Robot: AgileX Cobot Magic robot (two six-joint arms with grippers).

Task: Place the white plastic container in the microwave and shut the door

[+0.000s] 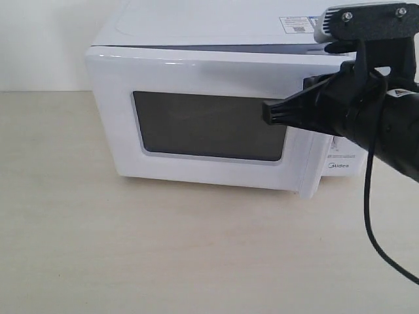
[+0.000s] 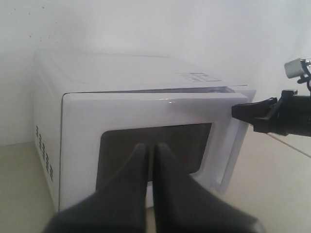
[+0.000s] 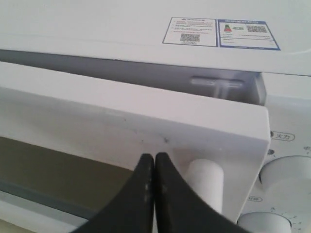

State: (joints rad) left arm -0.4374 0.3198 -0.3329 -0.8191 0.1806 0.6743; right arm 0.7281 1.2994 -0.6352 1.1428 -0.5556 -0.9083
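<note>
The white microwave (image 1: 196, 26) stands on the table with its door (image 1: 196, 78) swung almost to, a narrow gap still showing along the top edge (image 3: 146, 73) and at the handle side. The white plastic container is hidden. My right gripper (image 1: 267, 112) is shut, its tips (image 3: 154, 156) right at the door's front face beside the white bar handle (image 3: 206, 187). In the left wrist view that gripper (image 2: 235, 111) shows at the door's free edge. My left gripper (image 2: 150, 145) is shut on nothing and points at the dark window (image 2: 160, 141); the exterior view does not show it.
Two round dials (image 3: 286, 172) sit on the panel right of the door, and stickers (image 3: 221, 33) lie on the microwave's top. A black cable (image 1: 370, 229) hangs from the right arm. Pale wooden tabletop (image 1: 163, 248) stretches in front; a white wall stands behind.
</note>
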